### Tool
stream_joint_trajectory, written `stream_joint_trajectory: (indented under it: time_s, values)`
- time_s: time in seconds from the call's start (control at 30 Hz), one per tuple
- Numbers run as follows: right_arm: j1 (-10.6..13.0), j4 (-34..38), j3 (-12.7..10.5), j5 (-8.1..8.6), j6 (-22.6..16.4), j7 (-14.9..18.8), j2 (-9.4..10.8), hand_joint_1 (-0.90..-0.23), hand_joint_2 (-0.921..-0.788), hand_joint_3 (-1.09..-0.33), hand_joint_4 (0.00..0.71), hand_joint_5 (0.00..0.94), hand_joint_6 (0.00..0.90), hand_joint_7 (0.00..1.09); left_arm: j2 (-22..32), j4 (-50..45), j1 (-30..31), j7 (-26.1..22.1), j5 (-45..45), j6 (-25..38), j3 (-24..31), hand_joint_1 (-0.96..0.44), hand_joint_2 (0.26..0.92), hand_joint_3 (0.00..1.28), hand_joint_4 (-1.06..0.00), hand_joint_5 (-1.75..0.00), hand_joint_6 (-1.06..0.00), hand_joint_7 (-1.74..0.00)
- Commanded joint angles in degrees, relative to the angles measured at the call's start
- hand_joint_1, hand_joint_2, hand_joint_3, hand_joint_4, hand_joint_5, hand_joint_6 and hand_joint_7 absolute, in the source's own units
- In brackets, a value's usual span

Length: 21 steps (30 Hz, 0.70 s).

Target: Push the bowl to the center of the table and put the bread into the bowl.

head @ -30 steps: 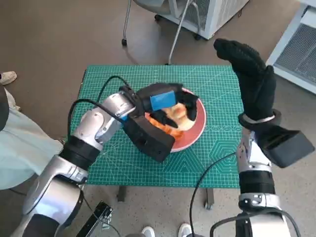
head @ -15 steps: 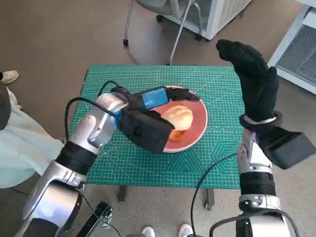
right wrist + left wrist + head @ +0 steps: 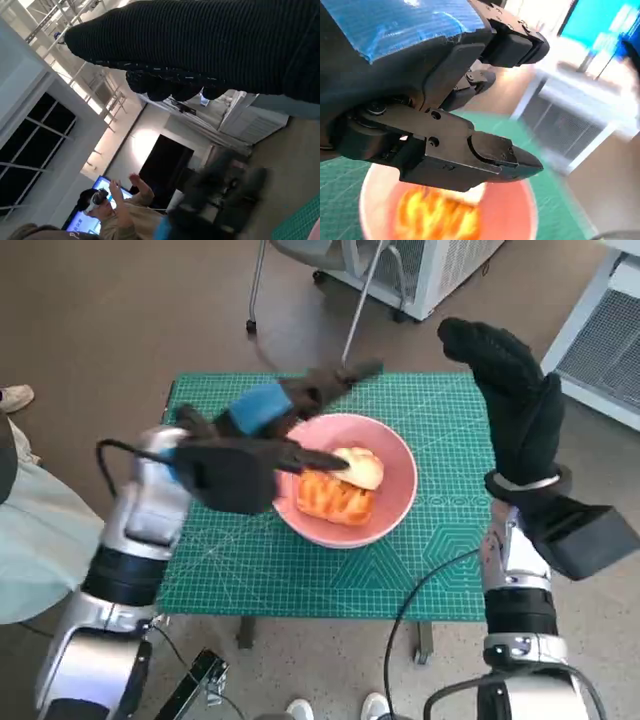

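- Near the middle of the table (image 3: 200, 570), a little toward its far edge, sits the pink bowl (image 3: 395, 500); the bread (image 3: 345, 485) lies inside it.
- Bread shows two parts: a pale rounded roll and a glazed orange piece, touching.
- My left hand (image 3: 265, 415) hovers over the bowl's left rim, fingers (image 3: 485, 155) spread apart, nothing in them.
- My right hand (image 3: 515, 405) is raised at the table's right edge, fingers extended, holding nothing.
- Judgement: bread looks light and soft, easily squashed; take it gently across its broad sides, not by the glazed top.
- Judgement: bowl looks stiff and smooth; push it low on its wall so it slides instead of tipping.
- Judgement: both steps appear done.
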Motion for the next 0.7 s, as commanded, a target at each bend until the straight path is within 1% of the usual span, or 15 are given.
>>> stream_joint_trajectory:
  time_s: [0.03, 0.1, 0.13, 0.2, 0.3, 0.33, 0.37, 0.4, 0.43, 0.47, 0.5, 0.53, 0.57, 0.63, 0.7]
  values:
    - [-0.3, -1.0, -0.2, 0.31, 1.6, -0.7, 0.0, -0.558, -0.921, -0.675, 0.363, 0.005, 0.046, 0.8, 0.2, -1.4, 2.9, 2.1, -7.1, -4.2, 6.0, 0.04, 0.865, 0.12, -0.25, -0.03, -0.36, -0.09]
    - [-0.3, -1.6, -0.2, 0.21, 2.0, -1.2, 0.0, -0.559, -0.921, -0.671, 0.364, 0.006, 0.05, 0.8, -0.4, -1.8, 4.1, 3.1, -10.3, -5.6, 8.6, 0.04, 0.811, 0.22, -0.29, -0.02, -0.38, -0.08]
    - [-0.5, -1.8, -0.2, 0.05, 2.2, -1.6, 0.1, -0.56, -0.921, -0.668, 0.365, 0.006, 0.052, 0.79, -1.4, -2.0, 5.0, 3.9, -12.9, -6.3, 10.6, 0.04, 0.76, 0.32, -0.32, -0.01, -0.39, -0.07]
    - [-0.7, -2.3, -0.2, -0.27, 2.5, -2.3, 0.1, -0.563, -0.921, -0.662, 0.367, 0.006, 0.058, 0.79, -3.3, -2.4, 6.4, 5.4, -17.4, -7.2, 13.6, 0.03, 0.708, 0.43, -0.35, -0.01, -0.42, -0.07]
    - [-0.8, -3.0, -0.1, -0.84, 3.0, -3.3, 0.1, -0.571, -0.921, -0.657, 0.369, 0.007, 0.061, 0.78, -6.7, -4.0, 8.3, 8.3, -21.9, -8.5, 16.4, 0.03, 0.693, 0.5, -0.39, -0.02, -0.46, -0.08]
    - [-0.9, -3.3, 0.0, -1.13, 3.3, -3.7, 0.1, -0.572, -0.921, -0.656, 0.369, 0.007, 0.062, 0.77, -8.3, -5.3, 9.4, 10.5, -22.5, -9.4, 17.0, 0.03, 0.691, 0.5, -0.4, -0.03, -0.47, -0.08]
    - [-1.0, -3.4, 0.1, -1.27, 3.5, -4.0, 0.0, -0.578, -0.921, -0.653, 0.37, 0.007, 0.063, 0.77, -9.6, -6.2, 10.0, 12.1, -22.8, -10.0, 17.3, 0.03, 0.677, 0.56, -0.41, -0.04, -0.46, -0.15]
    - [-1.1, -3.7, 0.1, -1.55, 3.7, -4.4, 0.0, -0.581, -0.921, -0.652, 0.37, 0.008, 0.063, 0.77, -10.8, -7.4, 10.8, 14.0, -22.7, -10.5, 17.5, 0.03, 0.662, 0.6, -0.41, -0.07, -0.39, -0.3]
    - [-1.1, -3.9, 0.2, -1.76, 3.9, -4.7, 0.0, -0.584, -0.921, -0.651, 0.371, 0.008, 0.064, 0.77, -11.7, -8.3, 11.3, 15.3, -22.7, -10.8, 17.6, 0.03, 0.65, 0.64, -0.4, -0.1, -0.35, -0.4]
    - [-1.2, -4.0, 0.2, -1.98, 4.0, -4.9, -0.1, -0.588, -0.921, -0.649, 0.372, 0.008, 0.066, 0.77, -12.5, -9.1, 11.7, 16.8, -22.3, -11.0, 17.6, 0.04, 0.621, 0.71, -0.33, -0.24, -0.27, -0.58]
    - [-1.2, -4.1, 0.2, -2.17, 4.2, -5.1, -0.1, -0.591, -0.921, -0.648, 0.373, 0.009, 0.07, 0.77, -13.0, -9.7, 12.0, 17.8, -22.1, -11.2, 17.6, 0.05, 0.58, 0.81, -0.23, -0.45, -0.2, -0.74]
    - [-1.3, -4.3, 0.3, -2.49, 4.4, -5.4, -0.2, -0.592, -0.921, -0.648, 0.374, 0.009, 0.071, 0.77, -13.2, -10.1, 12.3, 18.9, -21.4, -11.5, 17.5, 0.06, 0.564, 0.85, -0.19, -0.54, -0.17, -0.8]
    - [-1.4, -4.3, 0.3, -2.67, 4.5, -5.6, -0.3, -0.593, -0.921, -0.647, 0.374, 0.009, 0.074, 0.76, -13.4, -10.3, 12.5, 19.7, -20.8, -11.7, 17.4, 0.08, 0.533, 0.94, -0.12, -0.68, -0.13, -0.9]
    - [-1.4, -4.6, 0.5, -3.22, 4.6, -6.0, -0.4, -0.593, -0.921, -0.646, 0.375, 0.009, 0.078, 0.76, -13.0, -10.3, 12.9, 20.6, -19.3, -12.2, 17.0, 0.1, 0.501, 1.03, -0.05, -0.82, -0.08, -1.01]
    - [-1.5, -4.8, 0.6, -3.64, 4.7, -6.3, -0.6, -0.592, -0.921, -0.646, 0.375, 0.009, 0.079, 0.76, -12.3, -10.0, 13.2, 21.0, -17.9, -12.4, 16.6, 0.11, 0.49, 1.06, -0.03, -0.87, -0.07, -1.05]
